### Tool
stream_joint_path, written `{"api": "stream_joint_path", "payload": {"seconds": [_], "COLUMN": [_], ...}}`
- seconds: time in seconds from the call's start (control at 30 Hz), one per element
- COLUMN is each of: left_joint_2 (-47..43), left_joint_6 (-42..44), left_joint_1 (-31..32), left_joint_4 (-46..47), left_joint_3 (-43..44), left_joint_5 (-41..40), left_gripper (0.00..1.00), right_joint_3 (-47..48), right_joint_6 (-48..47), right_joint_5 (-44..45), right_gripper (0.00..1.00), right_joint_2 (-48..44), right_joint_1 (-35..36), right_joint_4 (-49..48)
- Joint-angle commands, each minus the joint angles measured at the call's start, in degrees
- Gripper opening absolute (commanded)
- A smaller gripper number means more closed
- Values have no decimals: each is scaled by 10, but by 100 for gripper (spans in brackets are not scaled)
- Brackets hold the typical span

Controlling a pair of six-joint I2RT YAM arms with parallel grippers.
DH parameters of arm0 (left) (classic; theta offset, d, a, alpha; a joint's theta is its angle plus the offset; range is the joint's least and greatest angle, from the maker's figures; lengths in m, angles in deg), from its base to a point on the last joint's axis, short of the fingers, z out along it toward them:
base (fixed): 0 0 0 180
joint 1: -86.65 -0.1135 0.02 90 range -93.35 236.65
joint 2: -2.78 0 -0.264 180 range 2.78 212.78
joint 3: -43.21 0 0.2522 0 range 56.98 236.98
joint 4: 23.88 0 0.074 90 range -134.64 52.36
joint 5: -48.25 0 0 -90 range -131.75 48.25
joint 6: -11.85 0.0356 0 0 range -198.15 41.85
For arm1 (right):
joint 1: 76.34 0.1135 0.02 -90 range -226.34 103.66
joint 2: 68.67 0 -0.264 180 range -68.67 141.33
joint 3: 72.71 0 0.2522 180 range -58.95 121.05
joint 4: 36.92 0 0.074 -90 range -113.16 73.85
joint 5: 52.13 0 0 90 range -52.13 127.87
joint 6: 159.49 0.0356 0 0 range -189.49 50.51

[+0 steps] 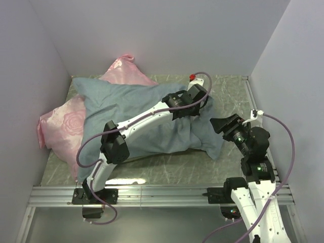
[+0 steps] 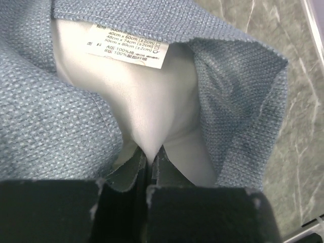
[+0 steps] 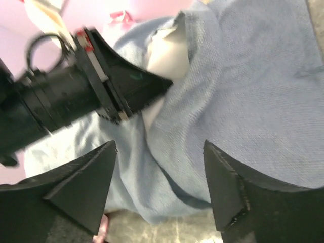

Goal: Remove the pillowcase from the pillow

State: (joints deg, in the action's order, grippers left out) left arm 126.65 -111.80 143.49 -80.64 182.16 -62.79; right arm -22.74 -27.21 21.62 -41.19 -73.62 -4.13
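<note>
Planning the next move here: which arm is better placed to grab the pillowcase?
Probably the right. The right gripper is open, empty and facing the pillowcase near its mouth. The left gripper is shut on the white pillow inside that mouth, so it is occupied.

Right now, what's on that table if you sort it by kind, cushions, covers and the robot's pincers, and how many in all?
Blue-grey pillowcase: 1
White pillow, inside the pillowcase: 1
Pink rose-patterned pillow: 1
Pincers: 2, the left pincer and the right pincer
Total: 5
</note>
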Motion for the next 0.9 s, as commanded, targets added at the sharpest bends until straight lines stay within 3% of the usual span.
{"api": "stream_joint_path", "payload": {"seconds": [0.0, 0.07, 0.2, 0.37, 0.4, 0.43, 0.5, 0.53, 0.63, 0.87], "left_joint_2": [-71, -72, -78, -92, -92, -95, -100, -106, -117, -127], "left_joint_6": [22, 24, 18, 17, 17, 17, 18, 19, 15, 11], "left_joint_1": [-17, -17, -18, -19, -20, -21, -24, -27, -38, -47], "left_joint_4": [-9, -12, -8, 0, -1, -1, 2, 5, 13, 14], "left_joint_3": [48, 61, 59, 46, 47, 48, 45, 44, 38, 42], "left_joint_5": [-19, -15, -7, -6, -6, -8, -9, -8, -3, -1], "left_gripper": [0, 0, 0, 0, 0, 0, 0, 0, 0, 0], "right_joint_3": [31, 39, 94, 132, 139, 139, 133, 128, 109, 126], "right_joint_6": [-59, -66, -65, -34, -29, -30, -30, -29, -28, -36], "right_joint_5": [-12, 1, 111, 181, 189, 195, 208, 212, 220, 258], "right_gripper": [77, 80, 83, 81, 76, 59, 37, 18, 0, 0], "right_joint_2": [27, 53, 112, 146, 146, 146, 140, 129, 108, 98], "right_joint_1": [18, 38, 148, 166, 166, 166, 167, 168, 167, 167], "right_joint_4": [48, 53, 63, 65, 72, 78, 98, 102, 114, 158]}}
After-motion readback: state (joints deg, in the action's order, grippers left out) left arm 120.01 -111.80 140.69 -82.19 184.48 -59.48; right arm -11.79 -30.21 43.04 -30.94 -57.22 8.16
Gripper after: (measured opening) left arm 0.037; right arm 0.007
